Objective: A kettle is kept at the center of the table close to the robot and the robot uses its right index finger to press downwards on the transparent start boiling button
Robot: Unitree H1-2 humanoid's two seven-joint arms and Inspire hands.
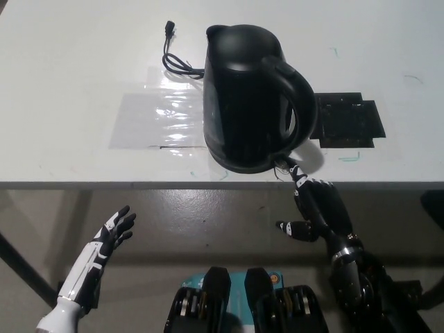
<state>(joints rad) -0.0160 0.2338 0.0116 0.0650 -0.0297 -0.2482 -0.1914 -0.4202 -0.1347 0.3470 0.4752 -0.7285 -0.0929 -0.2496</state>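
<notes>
1. The black kettle stands upright at the middle of the frame, near the front edge of the white surface. It looks rigid and smooth-walled, probably heavy enough to stay put under a light downward press.
2. No grasp is needed; contact belongs on the small switch at the handle's foot, barely discernible here.
3. The right hand holds nothing, one finger extended, its tip touching or just beside that spot.
4. The left hand rests lower left, fingers spread, empty.
</notes>
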